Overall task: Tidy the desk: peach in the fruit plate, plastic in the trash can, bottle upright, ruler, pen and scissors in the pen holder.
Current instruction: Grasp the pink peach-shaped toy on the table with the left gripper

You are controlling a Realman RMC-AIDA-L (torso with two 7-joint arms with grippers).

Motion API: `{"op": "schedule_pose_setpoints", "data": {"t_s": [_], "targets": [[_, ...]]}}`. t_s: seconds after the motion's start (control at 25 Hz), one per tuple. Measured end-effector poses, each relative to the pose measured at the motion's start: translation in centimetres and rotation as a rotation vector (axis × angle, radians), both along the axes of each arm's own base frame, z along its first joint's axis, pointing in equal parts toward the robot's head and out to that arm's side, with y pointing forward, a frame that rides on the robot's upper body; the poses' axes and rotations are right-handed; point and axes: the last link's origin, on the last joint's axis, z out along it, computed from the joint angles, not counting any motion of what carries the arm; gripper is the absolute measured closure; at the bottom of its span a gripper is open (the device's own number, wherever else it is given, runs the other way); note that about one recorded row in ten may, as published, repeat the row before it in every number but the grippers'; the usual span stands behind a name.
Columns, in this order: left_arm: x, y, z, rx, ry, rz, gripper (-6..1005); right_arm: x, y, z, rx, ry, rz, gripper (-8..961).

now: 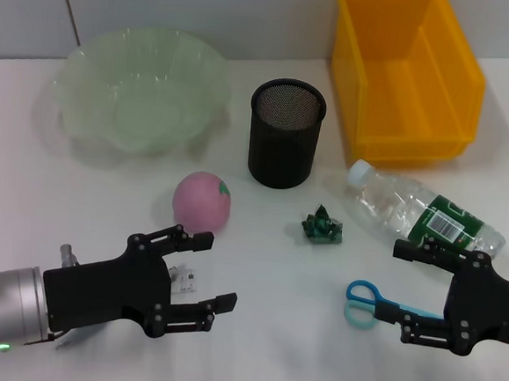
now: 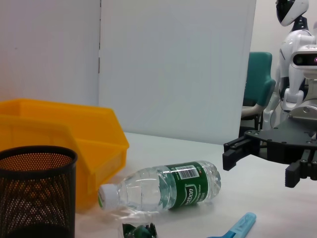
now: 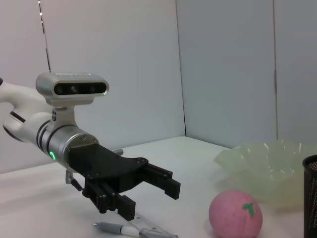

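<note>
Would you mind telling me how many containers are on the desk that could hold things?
3: a green plate at the far left, a black mesh holder in the middle, and a yellow bin at the far right. None appears hidden.

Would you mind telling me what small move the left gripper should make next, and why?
Probably forward to the peach: the left gripper is open and empty just short of it, and the plate beyond holds nothing.

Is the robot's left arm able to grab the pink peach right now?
Probably yes. The left end effector is open just in front of the peach, with nothing between them.
</note>
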Motion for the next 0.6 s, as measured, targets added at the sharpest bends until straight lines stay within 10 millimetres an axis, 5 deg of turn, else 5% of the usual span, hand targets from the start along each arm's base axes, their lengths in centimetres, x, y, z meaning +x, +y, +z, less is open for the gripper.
{"op": "schedule_pose_setpoints", "data": {"t_s": [0.48,0.6], "targets": [[0.2,0.1,-0.1,0.008,-0.006,-0.003,157,0.0,-0.1,-0.1,0.002,-0.002,0.005,119],[1.0,1.8,-0.5,0.172,-0.004,-0.003,159,-0.1,-0.2,-0.3,0.000,0.002,0.005,119]]}}
